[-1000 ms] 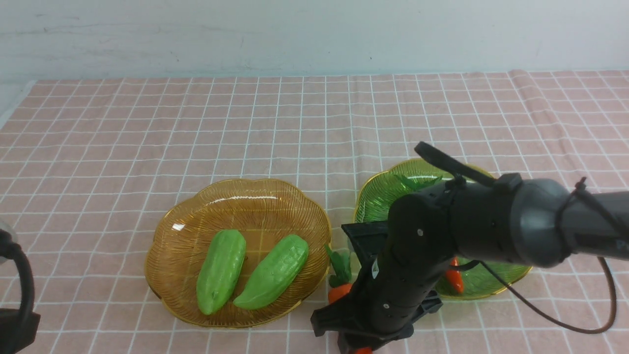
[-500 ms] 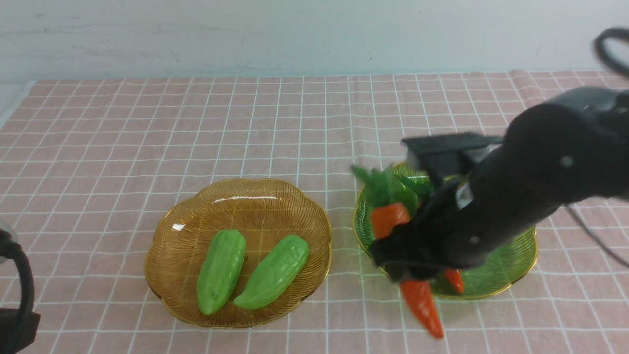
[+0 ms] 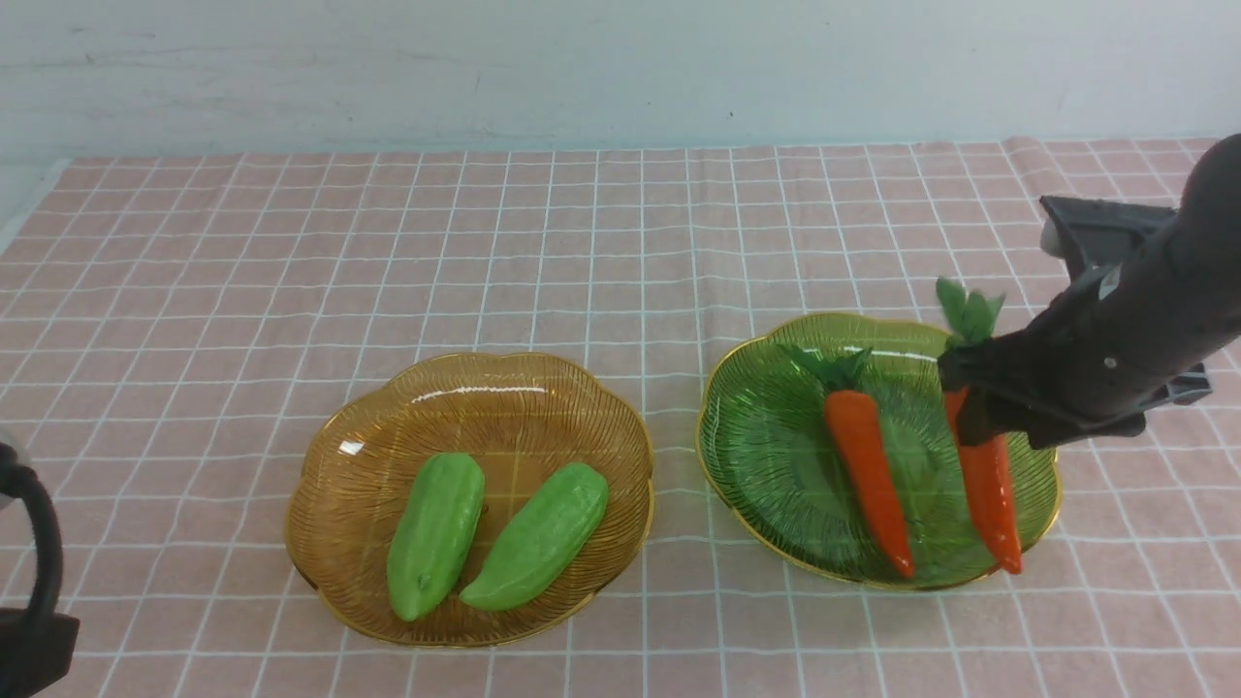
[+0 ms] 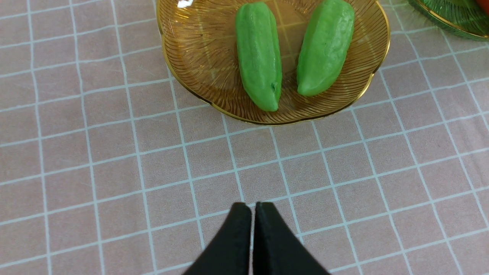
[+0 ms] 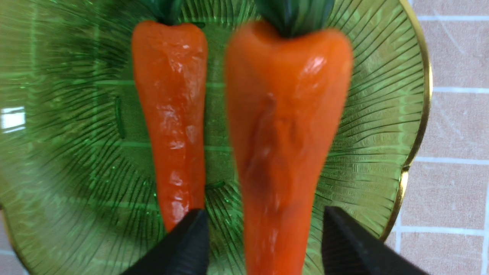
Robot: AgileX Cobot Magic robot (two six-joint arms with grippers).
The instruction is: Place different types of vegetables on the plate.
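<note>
Two light-green gourds [image 3: 436,533] [image 3: 538,548] lie side by side in the amber plate [image 3: 485,388]. In the green plate [image 3: 766,436] one orange carrot [image 3: 868,475] lies flat. A second carrot [image 3: 989,485] is over the plate's right side, tip toward me, leafy top up at my right gripper [image 3: 970,407]. In the right wrist view this carrot [image 5: 286,133] sits between the spread fingers [image 5: 191,236] with a gap on each side, so that gripper [image 5: 261,229] is open. My left gripper [image 4: 252,208] is shut and empty above bare cloth, short of the amber plate [image 4: 191,46].
A pink checked cloth [image 3: 291,242] covers the table up to a pale wall at the back. The two plates sit close together near the front middle. The left arm [image 3: 29,582] shows only at the lower left corner of the front view.
My right arm has swung from the table's front edge up and right with the second carrot, to over the green plate. Its jaws have opened off the carrot. The left arm has not moved.
</note>
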